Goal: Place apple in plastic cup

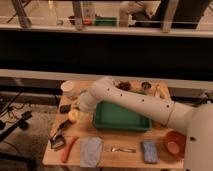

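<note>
Apple (74,116) gripped in closed end effector (76,113), left of tray (120,118)

One camera — high behind the arm (135,102), looking down across the table (125,142).

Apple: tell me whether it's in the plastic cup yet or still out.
Out. The apple is held above the table left of the green tray, in the shut gripper; the plastic cup stands apart behind it.
</note>
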Controlling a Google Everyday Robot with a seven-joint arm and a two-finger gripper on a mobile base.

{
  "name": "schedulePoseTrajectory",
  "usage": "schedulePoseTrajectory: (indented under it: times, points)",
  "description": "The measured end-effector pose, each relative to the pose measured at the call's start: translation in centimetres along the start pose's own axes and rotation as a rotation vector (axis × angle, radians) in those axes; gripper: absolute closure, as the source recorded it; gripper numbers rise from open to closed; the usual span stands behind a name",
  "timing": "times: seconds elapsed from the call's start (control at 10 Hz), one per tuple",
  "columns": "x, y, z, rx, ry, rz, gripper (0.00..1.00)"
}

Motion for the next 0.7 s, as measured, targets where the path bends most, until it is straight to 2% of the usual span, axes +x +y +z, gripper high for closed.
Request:
schedulePoseTrajectory:
  times: [0.7]
  points:
    - [-0.12,-0.57,-0.37,0.006,0.005,-0.012,0.91]
